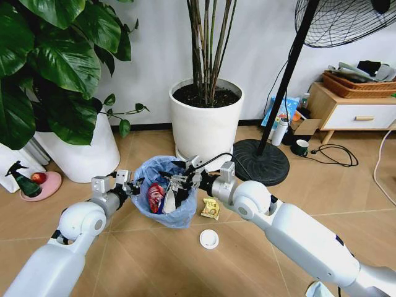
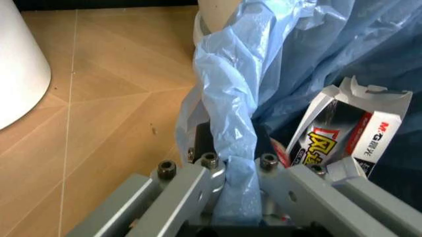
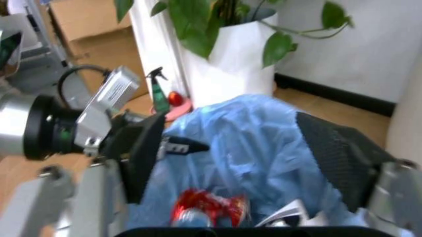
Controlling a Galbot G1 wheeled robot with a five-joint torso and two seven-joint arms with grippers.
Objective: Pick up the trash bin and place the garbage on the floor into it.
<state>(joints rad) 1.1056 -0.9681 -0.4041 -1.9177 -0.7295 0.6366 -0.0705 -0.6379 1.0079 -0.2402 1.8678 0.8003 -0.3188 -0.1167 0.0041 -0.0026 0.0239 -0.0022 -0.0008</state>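
Observation:
The trash bin, lined with a crinkled light-blue bag, stands on the floor in front of me. My left gripper is shut on the bag-covered rim at the bin's left side. My right gripper hovers open over the bin's mouth, its dark pads spread wide above the bag. Inside the bin lie a red wrapper and a white, black and red carton. On the floor to the right of the bin lie a yellow wrapper and a white round lid.
Two big white plant pots stand just behind the bin. A fan's black round base and pole are at the right, with a low cabinet and cables beyond. A spray bottle and pink dish sit far left.

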